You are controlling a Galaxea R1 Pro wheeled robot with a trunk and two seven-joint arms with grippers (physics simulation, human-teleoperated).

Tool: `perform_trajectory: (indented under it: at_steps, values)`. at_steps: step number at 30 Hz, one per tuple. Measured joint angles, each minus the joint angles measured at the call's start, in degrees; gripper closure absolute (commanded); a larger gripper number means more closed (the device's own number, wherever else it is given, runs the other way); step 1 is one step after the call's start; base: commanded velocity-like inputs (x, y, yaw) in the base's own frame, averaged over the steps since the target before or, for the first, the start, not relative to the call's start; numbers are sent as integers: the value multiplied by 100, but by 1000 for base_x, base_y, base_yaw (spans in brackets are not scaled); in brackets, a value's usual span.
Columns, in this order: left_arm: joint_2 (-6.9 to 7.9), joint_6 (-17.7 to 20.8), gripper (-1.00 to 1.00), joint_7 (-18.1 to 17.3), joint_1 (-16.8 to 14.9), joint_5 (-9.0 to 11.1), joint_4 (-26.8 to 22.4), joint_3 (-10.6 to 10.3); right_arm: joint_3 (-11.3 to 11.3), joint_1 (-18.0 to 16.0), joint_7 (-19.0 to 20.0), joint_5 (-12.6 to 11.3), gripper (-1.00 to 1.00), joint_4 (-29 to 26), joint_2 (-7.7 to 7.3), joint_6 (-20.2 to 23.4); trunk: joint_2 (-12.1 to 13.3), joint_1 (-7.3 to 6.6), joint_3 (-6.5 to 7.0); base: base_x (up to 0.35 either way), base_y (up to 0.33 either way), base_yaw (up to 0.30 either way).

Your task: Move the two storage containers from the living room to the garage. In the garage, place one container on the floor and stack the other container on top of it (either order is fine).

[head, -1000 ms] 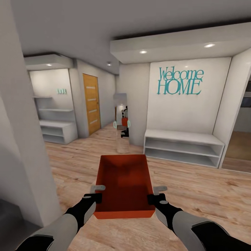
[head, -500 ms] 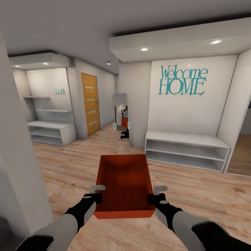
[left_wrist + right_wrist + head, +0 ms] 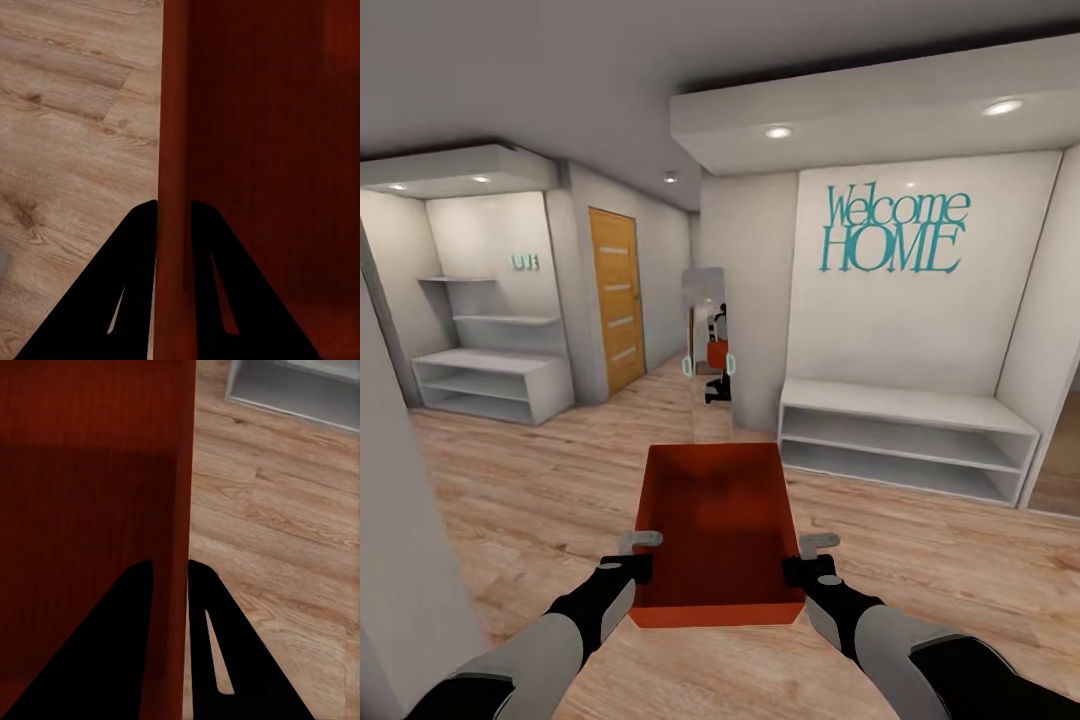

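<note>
The orange bin (image 3: 718, 530) hangs out in front over the wood floor (image 3: 540, 500), left claw (image 3: 628, 570) and right claw (image 3: 808, 572) each clamped over a side wall. It looks stiff, light and empty; gripping both rims suits it.
</note>
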Motion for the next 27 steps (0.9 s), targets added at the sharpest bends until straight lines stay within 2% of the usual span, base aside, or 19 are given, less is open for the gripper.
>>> perform_trajectory:
  at_steps: [13, 27]
  values:
    - [1, 0, 100, 0, 1, 3, 0, 0, -5, 0, -5, 10, 100, -3, 2, 6, 1, 0, 0, 325, 0, 219]
    - [0, 0, 100, 0, 0, 5, 2, 0, 9, 0, 0, -5, 100, -5, 0, 9, 1, 0, 0, 325, 0, 16]
